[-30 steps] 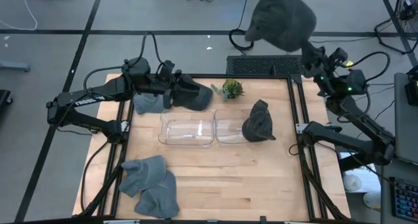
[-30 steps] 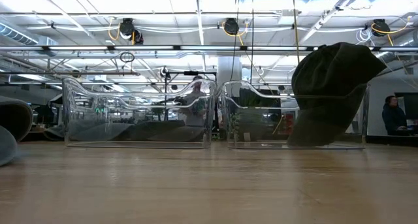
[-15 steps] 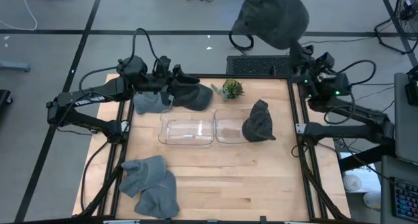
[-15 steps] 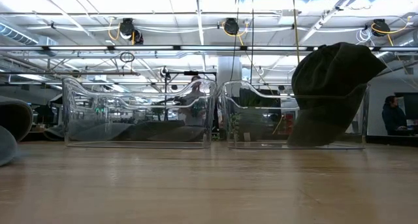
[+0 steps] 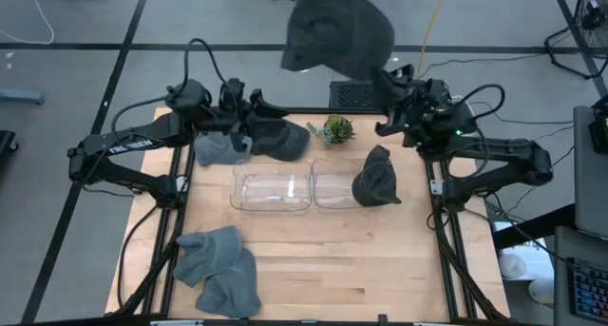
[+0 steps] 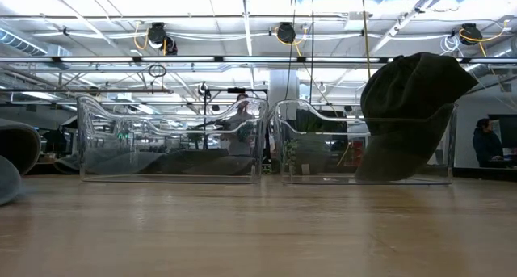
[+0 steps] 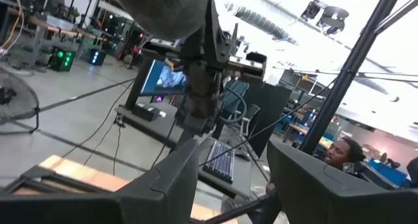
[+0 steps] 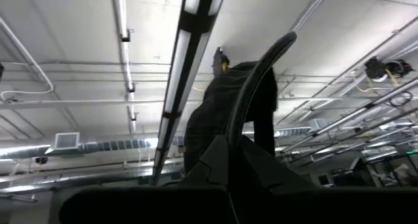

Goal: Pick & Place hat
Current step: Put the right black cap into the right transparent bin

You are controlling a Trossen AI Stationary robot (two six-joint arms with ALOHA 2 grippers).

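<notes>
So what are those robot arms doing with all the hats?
The right gripper is holding a dark hat high in the air, above the back edge of the table. The left gripper is at the back left, over another dark hat lying beside a grey one. Two clear bins sit in the middle; the right bin already has a hat draped over its edge. More grey hats wait at the front left.

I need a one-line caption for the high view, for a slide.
Right gripper holds a dark hat high above the table's far edge; left gripper hovers over another hat beside two clear bins.
</notes>
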